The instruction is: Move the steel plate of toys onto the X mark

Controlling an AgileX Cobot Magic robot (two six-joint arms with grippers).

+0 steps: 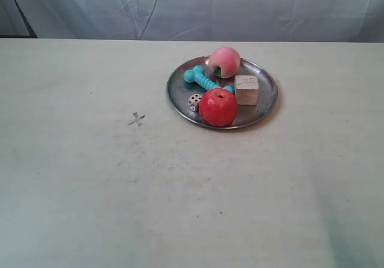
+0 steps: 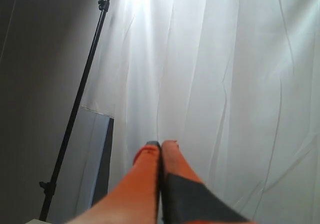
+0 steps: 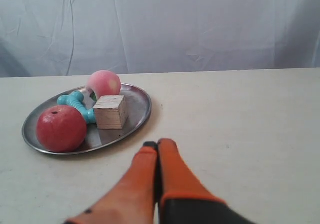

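Steel plate [image 1: 179, 92] sits near the tabletop's [image 1: 90, 190] far edge, holding peach [image 1: 224, 61], bone [image 1: 204, 80], cube [image 1: 246, 90], die [image 1: 195, 102] and apple [image 1: 218, 107]. X mark [image 1: 137, 120] is apart from it, mid-table. Right gripper [image 3: 157, 145] is pinched closed and empty, held back from the plate. Left gripper [image 2: 161, 145] is closed and empty, facing the curtain [image 2: 225, 58].

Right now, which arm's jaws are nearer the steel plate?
The right arm: its jaws are held well above the table, back from the plate; the left arm aims its jaws up at the curtain, no plate in view.
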